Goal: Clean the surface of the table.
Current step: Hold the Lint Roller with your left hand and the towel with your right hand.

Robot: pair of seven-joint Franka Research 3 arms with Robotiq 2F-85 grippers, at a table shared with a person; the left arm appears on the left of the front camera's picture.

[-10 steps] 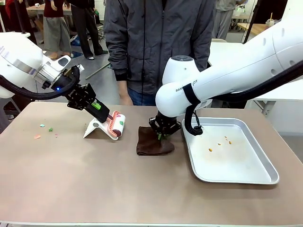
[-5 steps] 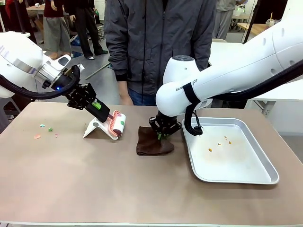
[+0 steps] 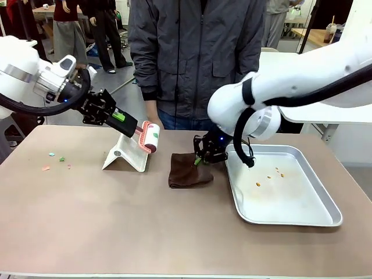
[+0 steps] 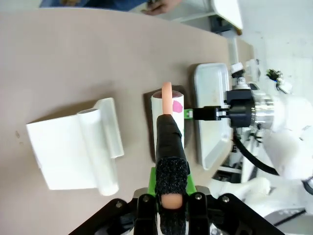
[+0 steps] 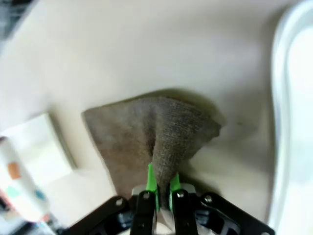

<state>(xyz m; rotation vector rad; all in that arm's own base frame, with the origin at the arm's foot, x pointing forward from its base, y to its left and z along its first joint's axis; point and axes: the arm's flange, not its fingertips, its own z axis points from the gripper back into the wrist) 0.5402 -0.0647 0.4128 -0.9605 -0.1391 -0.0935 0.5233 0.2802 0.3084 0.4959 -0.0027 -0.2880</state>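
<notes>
The table point(image 3: 116, 226) spreads across the whole front view, its brownish-tan top bordered by a thin pale edge along the near side. Near its left end lie a few small scraps point(image 3: 55, 158), pink and green, loosely scattered. Toward the middle, at the far side, a white stand point(image 3: 123, 156) rests on the top like a folded ramp. A brown cloth point(image 3: 187, 174) lies just right of it, and a silver tray point(image 3: 293, 218) sits just beside the cloth, holding a few orange crumbs point(image 3: 258, 183).

The left gripper point(image 3: 123, 120) reaches in from the left with its jaws pressed together on the black, foam-wrapped handle of a lint roller point(image 3: 151, 136). The white roll on its salmon-pink stem hangs by the stand's upper edge; in the left wrist view it is apart from the stand and has the brown cloth behind it. A magenta and teal label shows on the roll, but its print is too small to read.

The right gripper point(image 5: 163, 188) points down at the cloth, green pads pinching a raised fold of it while the rest lies flat.

A person point(image 3: 195, 52) in a grey zipped jacket stands at the far edge
</notes>
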